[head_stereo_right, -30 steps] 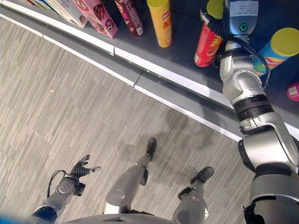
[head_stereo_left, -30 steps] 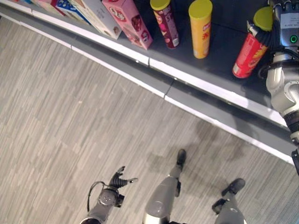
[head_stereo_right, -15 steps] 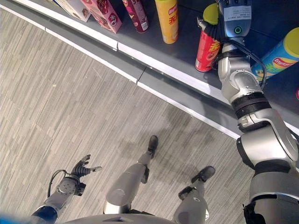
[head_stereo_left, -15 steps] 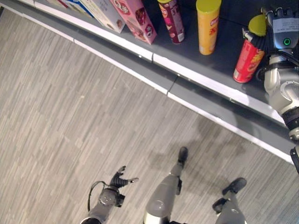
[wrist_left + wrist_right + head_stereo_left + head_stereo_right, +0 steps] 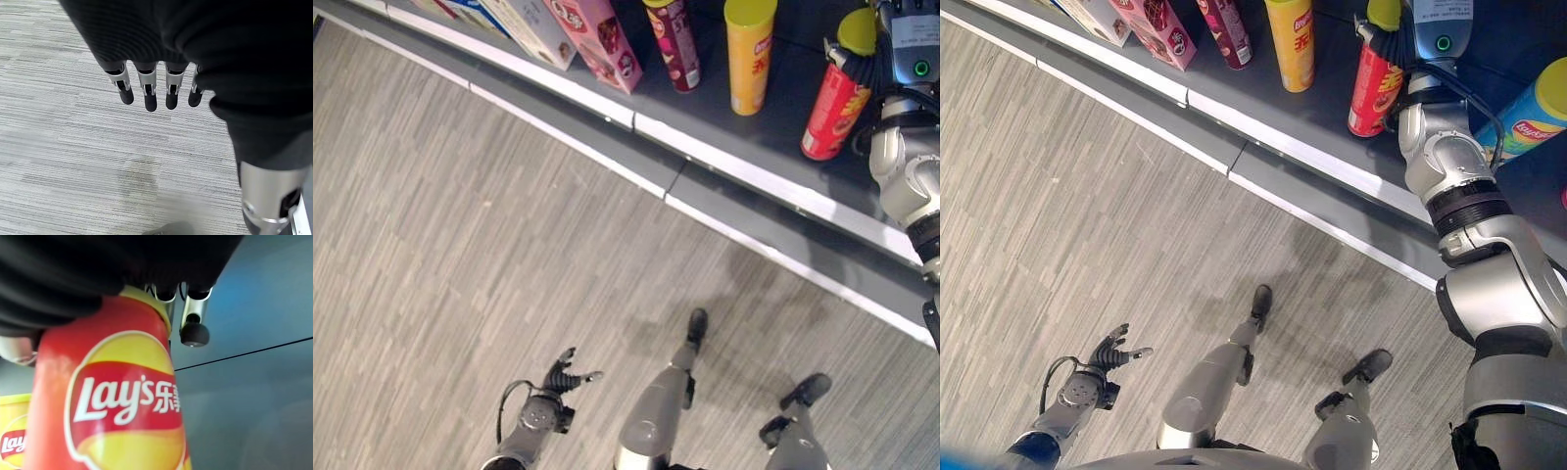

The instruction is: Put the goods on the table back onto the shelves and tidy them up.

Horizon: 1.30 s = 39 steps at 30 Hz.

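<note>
Right hand (image 5: 1410, 44) grips the red cylindrical crisp canister (image 5: 832, 103) near its yellow lid on the dark shelf (image 5: 773, 137); light, smooth, crushable, likely tippy. Left hand (image 5: 563, 377) hangs open, empty.

Shop-like setting: dark retail shelf (image 5: 773, 147) with white edge strip across frame top, stocked with crisp canisters (image 5: 750, 54) and snack boxes (image 5: 599, 39), above grey wood-look floor (image 5: 460, 245).
</note>
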Available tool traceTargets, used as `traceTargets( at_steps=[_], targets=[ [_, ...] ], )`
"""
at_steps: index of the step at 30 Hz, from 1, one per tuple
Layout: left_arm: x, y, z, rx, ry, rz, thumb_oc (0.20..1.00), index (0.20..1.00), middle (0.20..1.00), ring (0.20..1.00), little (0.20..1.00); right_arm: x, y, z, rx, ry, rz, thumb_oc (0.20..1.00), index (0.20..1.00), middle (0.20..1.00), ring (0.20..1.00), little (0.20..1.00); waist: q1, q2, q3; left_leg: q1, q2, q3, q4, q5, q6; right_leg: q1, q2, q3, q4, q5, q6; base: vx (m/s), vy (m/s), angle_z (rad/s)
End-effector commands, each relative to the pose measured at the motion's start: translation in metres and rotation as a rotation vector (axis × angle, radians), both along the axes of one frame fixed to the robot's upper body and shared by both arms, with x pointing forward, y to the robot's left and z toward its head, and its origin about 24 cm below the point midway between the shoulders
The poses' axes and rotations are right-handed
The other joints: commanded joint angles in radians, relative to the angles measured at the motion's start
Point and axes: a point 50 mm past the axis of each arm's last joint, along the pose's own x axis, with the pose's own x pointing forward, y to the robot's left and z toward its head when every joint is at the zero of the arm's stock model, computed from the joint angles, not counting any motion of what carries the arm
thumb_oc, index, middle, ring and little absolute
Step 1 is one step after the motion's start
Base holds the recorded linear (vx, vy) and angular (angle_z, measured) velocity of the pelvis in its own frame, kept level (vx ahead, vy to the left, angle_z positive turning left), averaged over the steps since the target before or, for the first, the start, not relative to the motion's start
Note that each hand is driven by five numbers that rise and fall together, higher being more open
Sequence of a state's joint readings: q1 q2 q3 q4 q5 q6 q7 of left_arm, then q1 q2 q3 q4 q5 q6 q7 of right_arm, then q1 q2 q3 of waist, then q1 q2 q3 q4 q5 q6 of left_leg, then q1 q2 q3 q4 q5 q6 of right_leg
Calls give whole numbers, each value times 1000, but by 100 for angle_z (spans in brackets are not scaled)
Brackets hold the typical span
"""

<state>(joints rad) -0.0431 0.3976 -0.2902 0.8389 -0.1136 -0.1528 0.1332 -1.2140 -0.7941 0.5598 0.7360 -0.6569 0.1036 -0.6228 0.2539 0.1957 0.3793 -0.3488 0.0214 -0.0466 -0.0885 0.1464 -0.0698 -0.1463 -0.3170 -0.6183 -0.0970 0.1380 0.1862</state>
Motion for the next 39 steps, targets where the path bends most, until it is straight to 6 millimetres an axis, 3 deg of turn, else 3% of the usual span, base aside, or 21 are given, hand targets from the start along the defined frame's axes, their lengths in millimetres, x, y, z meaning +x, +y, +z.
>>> traceTargets(
  at_steps=[1,14,39],
  targets=[
    [2,7,3,54,0,-35,1000,1000,1000,1000,1000,-9,4,45,-43,-125,-4,200,200,200,200,200,42,0,-16,20,12,80,12,-52,-55,-50,-69,64,184,-88,54,0,0,0],
    [2,8,3,51,-4,-26,1000,1000,1000,1000,1000,-2,8,36,-49,-79,-3,200,200,200,200,200,48,7,-10,10,10,81,15,-51,-54,-65,-71,70,188,-86,53,3,-1,2],
    [1,8,2,50,-2,-17,1000,1000,1000,1000,1000,-2,5,45,-44,-97,-30,200,200,200,200,200,56,9,-15,10,1,77,16,-56,-49,-72,-74,73,195,-83,56,0,0,0]
  ],
)
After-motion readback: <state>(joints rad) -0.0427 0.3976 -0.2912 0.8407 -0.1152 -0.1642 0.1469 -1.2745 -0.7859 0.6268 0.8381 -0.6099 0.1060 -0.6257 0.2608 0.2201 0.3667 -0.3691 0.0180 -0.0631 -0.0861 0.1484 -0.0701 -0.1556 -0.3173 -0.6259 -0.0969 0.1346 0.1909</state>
